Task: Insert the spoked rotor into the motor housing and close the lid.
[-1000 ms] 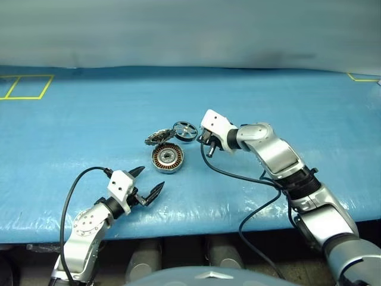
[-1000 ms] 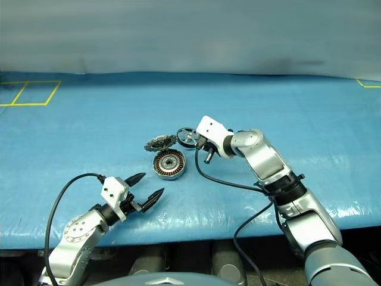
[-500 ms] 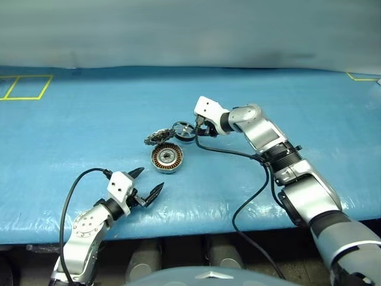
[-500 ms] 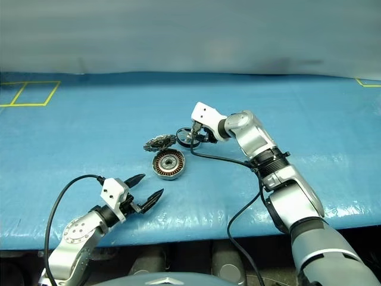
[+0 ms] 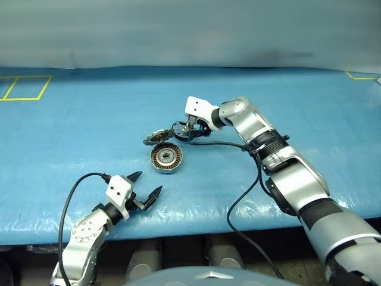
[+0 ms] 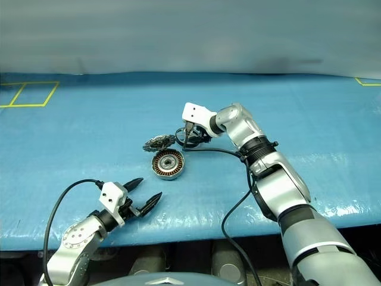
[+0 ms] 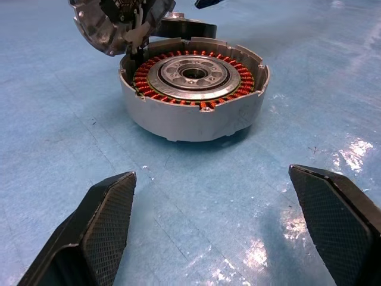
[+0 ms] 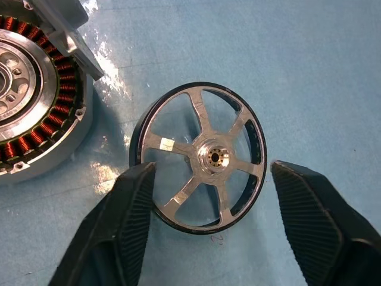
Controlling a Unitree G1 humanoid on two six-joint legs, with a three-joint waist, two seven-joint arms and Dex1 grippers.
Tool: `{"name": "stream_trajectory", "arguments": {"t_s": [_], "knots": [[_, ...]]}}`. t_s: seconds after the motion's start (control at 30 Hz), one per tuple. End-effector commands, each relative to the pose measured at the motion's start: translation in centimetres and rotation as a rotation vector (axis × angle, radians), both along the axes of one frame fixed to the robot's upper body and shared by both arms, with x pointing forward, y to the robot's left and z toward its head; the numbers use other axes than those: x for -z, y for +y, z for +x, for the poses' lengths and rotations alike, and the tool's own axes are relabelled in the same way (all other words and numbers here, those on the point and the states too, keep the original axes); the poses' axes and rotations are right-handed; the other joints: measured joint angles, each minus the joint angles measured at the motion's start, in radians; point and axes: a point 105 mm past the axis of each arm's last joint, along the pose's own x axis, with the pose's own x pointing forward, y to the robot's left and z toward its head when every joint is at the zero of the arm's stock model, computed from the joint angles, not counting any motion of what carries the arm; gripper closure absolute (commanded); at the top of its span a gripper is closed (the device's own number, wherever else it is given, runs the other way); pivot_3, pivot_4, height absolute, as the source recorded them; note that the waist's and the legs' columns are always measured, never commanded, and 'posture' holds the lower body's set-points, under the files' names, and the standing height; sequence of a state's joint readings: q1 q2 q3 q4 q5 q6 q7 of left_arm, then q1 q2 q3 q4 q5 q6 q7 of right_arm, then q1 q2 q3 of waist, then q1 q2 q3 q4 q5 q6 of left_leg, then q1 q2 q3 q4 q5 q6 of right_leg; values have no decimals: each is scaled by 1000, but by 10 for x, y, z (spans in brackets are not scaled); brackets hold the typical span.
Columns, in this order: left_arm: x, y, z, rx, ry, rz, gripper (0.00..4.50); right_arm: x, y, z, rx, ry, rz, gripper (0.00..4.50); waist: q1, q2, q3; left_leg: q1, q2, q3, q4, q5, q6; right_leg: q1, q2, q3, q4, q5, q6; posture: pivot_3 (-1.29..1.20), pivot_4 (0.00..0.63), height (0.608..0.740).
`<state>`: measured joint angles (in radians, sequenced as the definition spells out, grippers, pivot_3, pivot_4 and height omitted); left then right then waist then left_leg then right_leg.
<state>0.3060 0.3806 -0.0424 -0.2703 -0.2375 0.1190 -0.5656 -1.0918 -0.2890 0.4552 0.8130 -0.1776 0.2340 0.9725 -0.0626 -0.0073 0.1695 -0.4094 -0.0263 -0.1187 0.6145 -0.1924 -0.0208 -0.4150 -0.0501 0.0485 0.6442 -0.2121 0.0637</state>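
The spoked rotor (image 8: 202,158), dark-rimmed with silvery spokes, lies flat on the blue table just behind and right of the motor housing (image 5: 166,158). My right gripper (image 8: 211,173) hovers over the rotor, open, one finger on each side of its rim and neither touching it. The housing shows copper windings around a silver hub (image 7: 193,74). The grey lid (image 5: 156,137) stands tilted at the housing's far left edge. My left gripper (image 5: 149,182) rests open near the table's front edge, pointing at the housing with nothing between its fingers.
Yellow tape lines (image 5: 24,86) mark the blue table (image 5: 89,131) at its far left, and another yellow line (image 5: 360,77) at the far right. A black cable (image 5: 238,196) hangs from my right arm across the table's front.
My right gripper has moved left from beside the rotor to above it and has gone from shut to open. The left gripper stays where it was.
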Motion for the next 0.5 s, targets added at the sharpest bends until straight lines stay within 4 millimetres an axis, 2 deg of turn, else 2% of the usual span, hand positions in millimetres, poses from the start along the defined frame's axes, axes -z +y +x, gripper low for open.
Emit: {"name": "stream_trajectory", "arguments": {"t_s": [0.03, 0.5], "knots": [[-14, 1, 0, -12, -68, 0, 0, -17, 7, 4, -37, -56, -2, 1112, -1, 0, 0, 0, 0, 0, 0, 0, 0, 0, 0, 0, 0, 0, 0, 0, 150, 740], [-13, 1, -3, -26, -66, -5, 0, -10, 11, 10, -66, -65, -41, 1112, -4, 1, 1, 0, 0, 0, 0, 0, 0, 0, 0, 0, 0, 1, -1, 0, 150, 740]]}}
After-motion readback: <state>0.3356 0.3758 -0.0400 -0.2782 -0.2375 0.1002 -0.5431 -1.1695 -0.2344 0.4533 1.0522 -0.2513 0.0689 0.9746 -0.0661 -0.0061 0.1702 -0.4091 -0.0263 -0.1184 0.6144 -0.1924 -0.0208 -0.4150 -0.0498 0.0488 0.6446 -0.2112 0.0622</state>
